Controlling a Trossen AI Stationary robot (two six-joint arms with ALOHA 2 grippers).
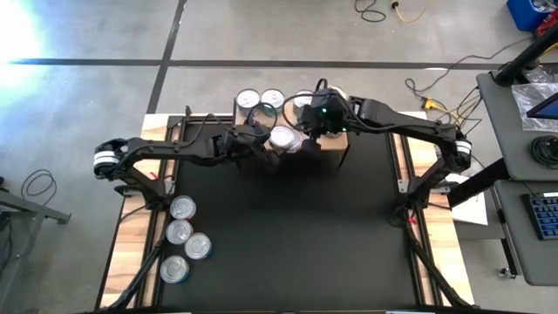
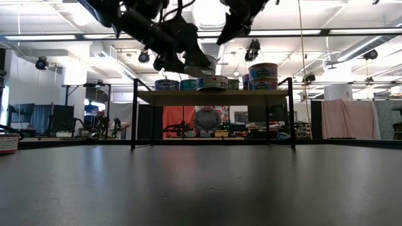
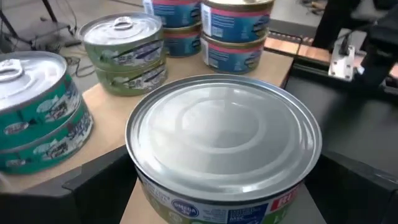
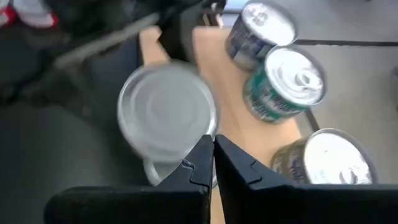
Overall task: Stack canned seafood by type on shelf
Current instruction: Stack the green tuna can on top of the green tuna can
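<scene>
The shelf (image 1: 333, 142) stands at the far middle of the table, its wood top (image 2: 213, 95) on black legs. On it rest several tins of canned seafood, some stacked in twos: teal-labelled (image 3: 37, 118), green-labelled (image 3: 127, 53) and blue-and-pink-labelled (image 3: 236, 31). My left gripper (image 1: 277, 144) is shut on one more tin (image 3: 224, 137), held just over the shelf's near edge. My right gripper (image 4: 212, 155) hovers shut and empty just right of that tin. Several silver-topped tins (image 1: 181, 231) sit on the black mat at the near left. My left gripper pinches the tin by its side wall (image 3: 155, 190), one finger (image 3: 87, 186) on each opposite side. The fingers come from the table's left, slanting slightly down. The tin is upright, its plain silver face up, lifted clear above the shelf top (image 2: 201, 68).
The black mat (image 1: 288, 235) with wood edges covers the table and is bare in the middle and right. A person sits beyond the table, behind the shelf (image 2: 207, 119). A side desk with a keyboard (image 1: 545, 214) stands at the right.
</scene>
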